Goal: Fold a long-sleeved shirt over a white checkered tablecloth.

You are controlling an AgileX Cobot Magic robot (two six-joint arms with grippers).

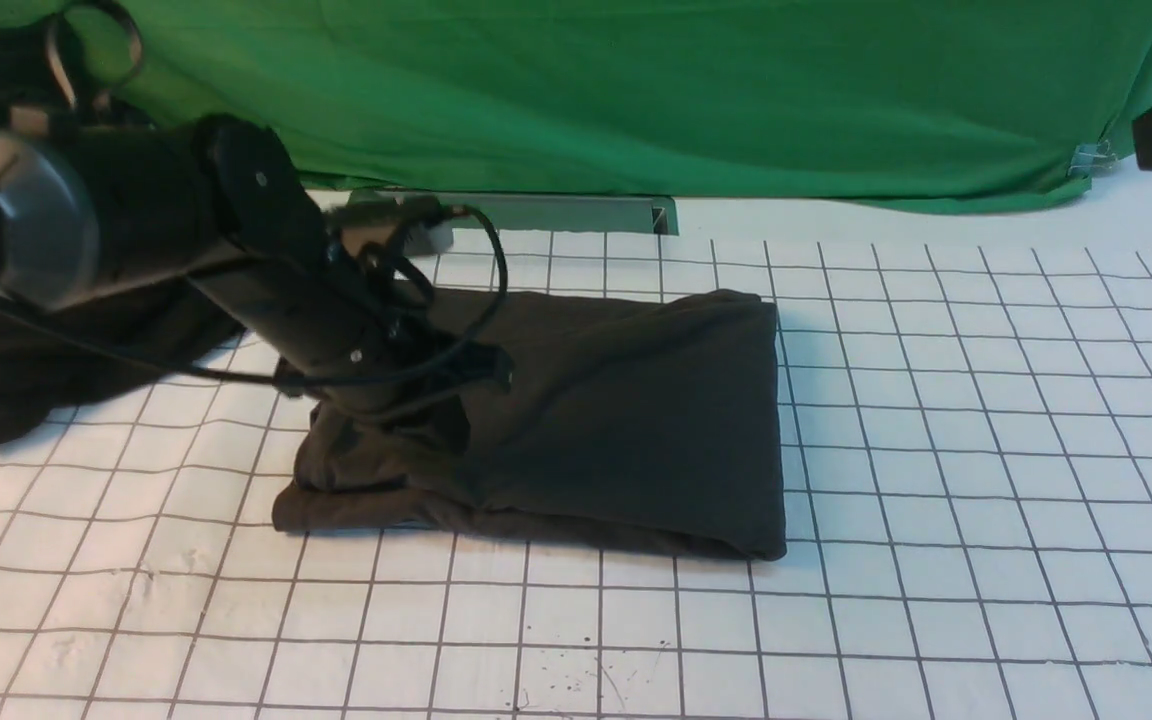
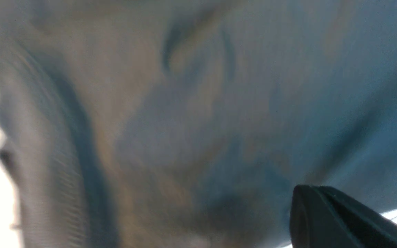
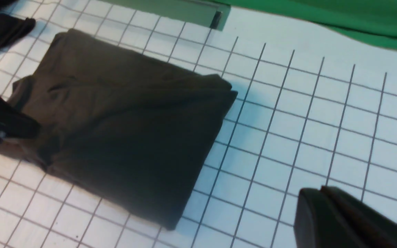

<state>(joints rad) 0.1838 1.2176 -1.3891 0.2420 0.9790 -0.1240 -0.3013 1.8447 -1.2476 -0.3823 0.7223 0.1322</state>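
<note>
A creased green cloth backdrop point(image 1: 696, 100) hangs across the far side. A pale green rail point(image 1: 561, 212) lies at its foot. A white surface point(image 1: 1151, 205) shows far right.

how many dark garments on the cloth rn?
2. The folded long-sleeved shirt lies mid-tablecloth under the left arm; a blacker bunched garment sits at the far left edge, partly hidden by that arm.

Dark brown shirt point(image 1: 626, 420), white black-gridded tablecloth point(image 1: 986, 480), plain green backdrop point(image 1: 686, 90)
</note>
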